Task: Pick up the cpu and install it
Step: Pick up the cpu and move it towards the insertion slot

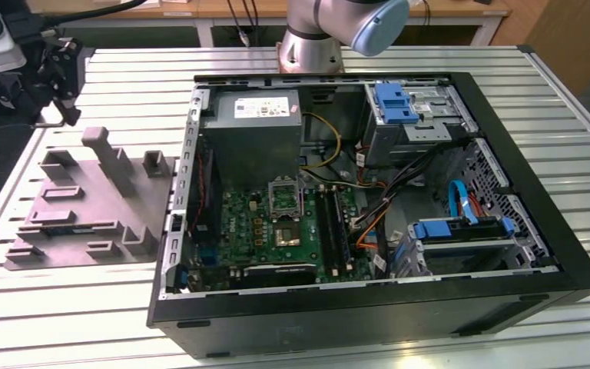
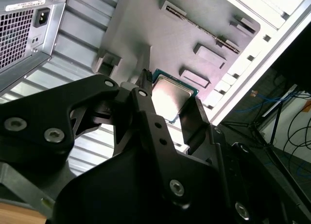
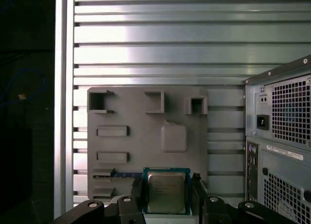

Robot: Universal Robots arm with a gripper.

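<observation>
The cpu [image 3: 166, 191] is a small square chip with a dull silver top and a thin blue-green rim. It sits between the black fingers [image 3: 137, 194] of my gripper [image 3: 166, 197], which is shut on it. The second wrist view shows the cpu [image 2: 171, 95] clamped in the gripper [image 2: 172, 102] well above the grey moulded fixture [image 2: 160, 34]. In the exterior view the gripper [image 1: 61, 108] hangs above the far end of the fixture [image 1: 80, 207], at the exterior view's left. The green motherboard [image 1: 259, 231] with its metal socket frame [image 1: 285, 198] lies inside the open computer case [image 1: 377, 307].
The case holds a grey power supply [image 1: 254, 131], blue drive brackets [image 1: 392, 104] and loose cables [image 1: 387, 204]. The arm's base [image 1: 310, 46] stands behind the case. Everything rests on a slatted aluminium table [image 1: 70, 315], whose edge runs close to the fixture.
</observation>
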